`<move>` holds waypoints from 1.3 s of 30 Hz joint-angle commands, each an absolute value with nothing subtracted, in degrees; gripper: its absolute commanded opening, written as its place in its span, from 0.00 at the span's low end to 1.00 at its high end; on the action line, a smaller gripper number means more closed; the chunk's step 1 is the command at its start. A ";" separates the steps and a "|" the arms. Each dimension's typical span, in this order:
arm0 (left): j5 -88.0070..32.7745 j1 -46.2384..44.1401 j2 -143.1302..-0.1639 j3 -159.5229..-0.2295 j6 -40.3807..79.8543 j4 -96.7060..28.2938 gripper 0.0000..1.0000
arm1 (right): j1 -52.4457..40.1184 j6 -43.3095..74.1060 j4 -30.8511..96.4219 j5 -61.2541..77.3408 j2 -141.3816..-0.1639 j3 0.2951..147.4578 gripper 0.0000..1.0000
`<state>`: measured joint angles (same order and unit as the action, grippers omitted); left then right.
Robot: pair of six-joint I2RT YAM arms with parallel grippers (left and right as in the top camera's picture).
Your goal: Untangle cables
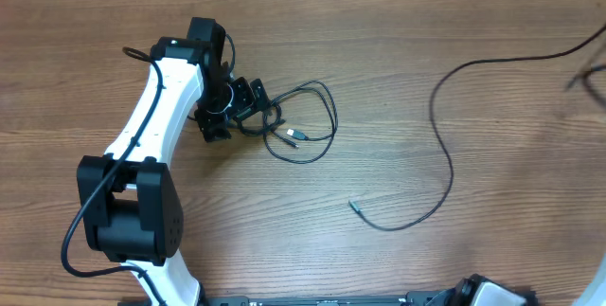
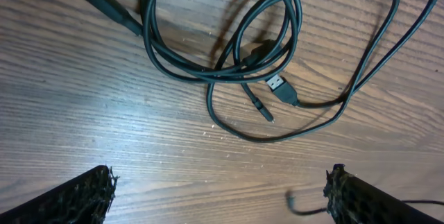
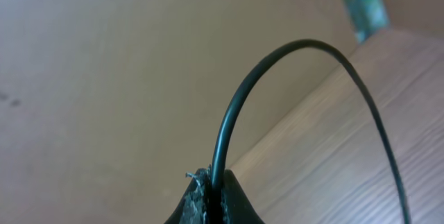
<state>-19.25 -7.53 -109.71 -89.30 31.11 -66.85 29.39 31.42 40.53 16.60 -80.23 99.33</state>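
Left pincer (image 2: pixel 220 193) hangs wide open just above the limp, light cable tangle (image 2: pixel 258 52); right pincer (image 3: pixel 211 200) clamps a lone cord (image 3: pixel 220 134) well clear of it; an outer loop (image 2: pixel 369 61) likely offers best hold.

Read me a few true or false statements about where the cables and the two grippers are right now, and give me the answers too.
1. The left gripper is open above the coiled cables. True.
2. The right gripper is open and empty. False: it is shut on a black cable.
3. A silver-tipped plug lies among the coil's loops. True.
4. The long loose cable lies across the coil. False: it lies on the table apart from the coil, off to one side.
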 commanded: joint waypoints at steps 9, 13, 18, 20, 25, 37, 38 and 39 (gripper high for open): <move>-18.87 -7.97 -109.49 -90.15 29.98 -66.81 1.00 | 32.86 29.47 45.74 25.56 -93.58 126.08 0.04; -18.87 -7.97 -109.49 -90.15 29.98 -66.81 1.00 | 32.69 29.30 47.99 24.91 -93.69 125.99 0.04; -18.87 -7.97 -109.49 -90.15 29.98 -66.81 1.00 | 32.64 27.29 57.25 13.06 -94.43 125.95 0.04; -18.87 -7.97 -109.49 -90.15 29.98 -66.81 0.99 | 32.64 27.29 60.10 10.61 -95.22 125.95 0.04; -18.87 -7.97 -109.49 -90.15 29.98 -66.81 1.00 | 32.36 26.92 65.04 10.81 -97.67 125.95 0.04; -18.87 -7.97 -109.49 -90.15 29.98 -66.81 1.00 | 31.57 27.20 72.97 6.57 -99.07 125.60 0.04; -18.87 -7.97 -109.49 -90.15 29.98 -66.81 1.00 | 31.57 27.77 72.99 4.91 -99.07 125.19 0.04; -18.87 -7.97 -109.49 -90.15 29.98 -66.81 1.00 | 31.57 28.80 73.10 3.11 -99.07 124.70 0.04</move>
